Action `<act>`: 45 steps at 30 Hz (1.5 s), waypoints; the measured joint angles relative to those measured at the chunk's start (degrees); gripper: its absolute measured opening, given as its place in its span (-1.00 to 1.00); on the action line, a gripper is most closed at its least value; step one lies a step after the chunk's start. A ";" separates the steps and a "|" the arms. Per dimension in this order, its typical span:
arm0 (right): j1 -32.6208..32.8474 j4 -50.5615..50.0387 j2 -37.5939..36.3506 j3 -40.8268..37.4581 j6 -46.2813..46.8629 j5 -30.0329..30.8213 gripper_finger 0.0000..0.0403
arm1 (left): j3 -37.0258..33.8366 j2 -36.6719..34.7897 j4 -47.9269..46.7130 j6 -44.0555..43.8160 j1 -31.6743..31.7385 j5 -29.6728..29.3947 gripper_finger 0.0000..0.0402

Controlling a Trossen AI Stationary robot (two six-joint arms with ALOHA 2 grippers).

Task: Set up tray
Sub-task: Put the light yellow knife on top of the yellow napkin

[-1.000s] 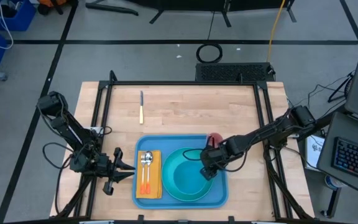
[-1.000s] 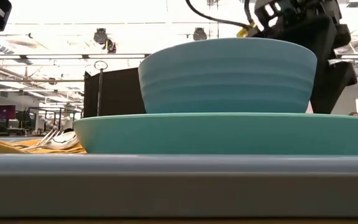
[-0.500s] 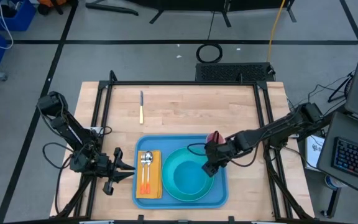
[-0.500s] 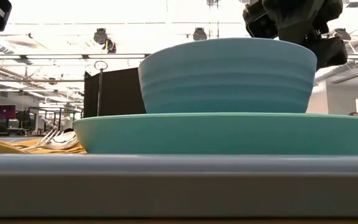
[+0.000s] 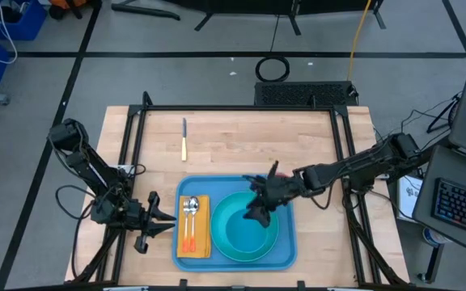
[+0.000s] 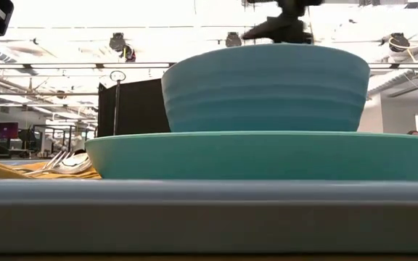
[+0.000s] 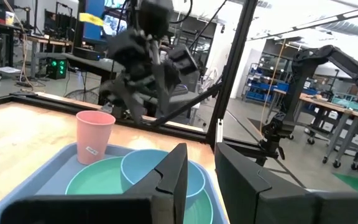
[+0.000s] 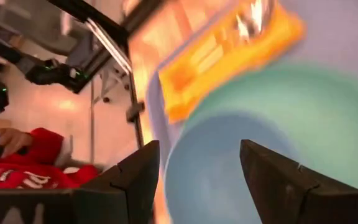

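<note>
The light-blue tray (image 5: 286, 255) lies at the table's near middle. On it a turquoise plate (image 5: 219, 218) carries a blue bowl (image 5: 246, 234), which rests on its base (image 6: 267, 87). A yellow-orange napkin (image 5: 193, 240) with a spoon (image 5: 190, 208) and a fork lies in the tray's left part. A pink cup (image 7: 95, 140) stands upright in the tray's far right corner. My right gripper (image 5: 257, 204) hovers open over the bowl's far rim, touching nothing (image 8: 197, 149). My left gripper (image 5: 165, 221) waits open just left of the tray, level, pointing at it (image 7: 199, 149).
A yellow-handled knife (image 5: 184, 139) lies on the bare wood at the far left of the table. Black frame rails (image 5: 241, 108) border the tabletop. A person in a red sleeve (image 8: 17, 168) shows beyond the table. Free wood lies behind the tray.
My right gripper has risen from beside the bowl's right side, gone toward the table's left over the bowl, and rolled and tipped less steeply as it went. It has stayed open. Bowl, plate and cup stand where they were.
</note>
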 joint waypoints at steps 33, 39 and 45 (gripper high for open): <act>-6.09 18.70 -0.13 -0.02 -54.50 13.83 0.05 | 0.28 -11.23 -37.17 -39.13 44.55 11.41 -0.58; -7.75 18.57 -0.24 -0.02 -55.85 13.76 0.05 | 10.08 -12.92 -65.55 -44.51 60.87 33.00 -0.58; -9.00 16.36 -1.10 -0.02 -56.05 13.75 0.05 | 21.95 -12.74 -92.63 -39.43 74.36 38.18 -0.58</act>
